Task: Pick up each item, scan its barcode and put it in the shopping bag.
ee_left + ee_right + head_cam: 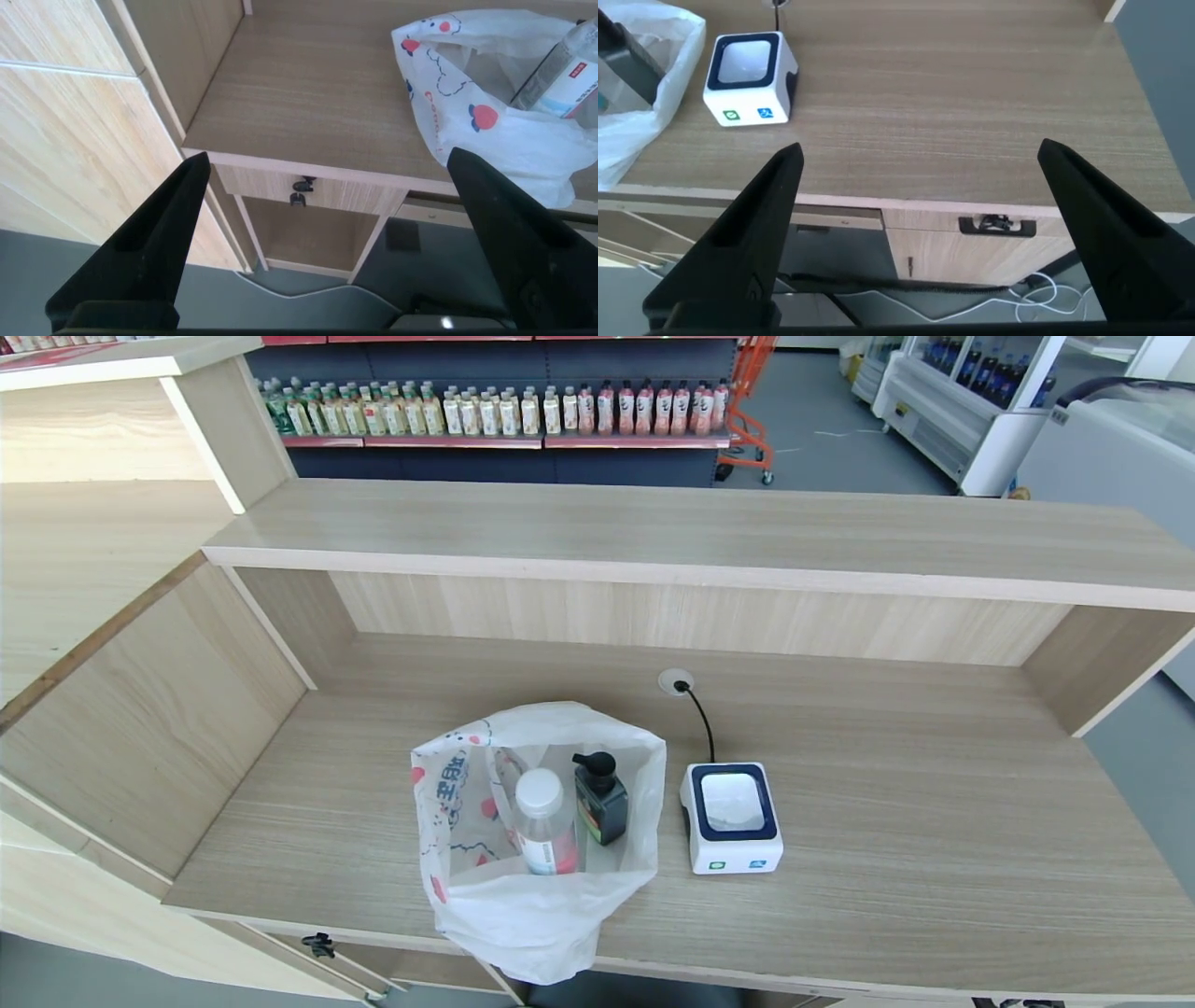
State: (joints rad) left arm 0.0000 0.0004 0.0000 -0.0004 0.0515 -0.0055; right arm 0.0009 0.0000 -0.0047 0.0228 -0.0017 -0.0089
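Observation:
A white plastic shopping bag (pixel 523 896) with cartoon prints stands open on the wooden counter (pixel 934 803), its lower part hanging over the front edge. Inside it stand a clear bottle with a white cap (pixel 544 821) and a dark pump bottle (pixel 599 798). Just right of the bag sits the white barcode scanner (pixel 732 816) with a dark-framed window and a black cable. My left gripper (pixel 327 177) hangs open above the counter's front edge, left of the shopping bag (pixel 495 112). My right gripper (pixel 920 163) is open too, held off the counter's front edge, right of the scanner (pixel 749 78).
A raised wooden ledge (pixel 691 537) and side walls (pixel 140 728) box in the counter at the back and both sides. A drawer with a lock (pixel 997 223) sits under the front edge. Store shelves of bottles (pixel 495 411) and freezers (pixel 971 401) stand beyond.

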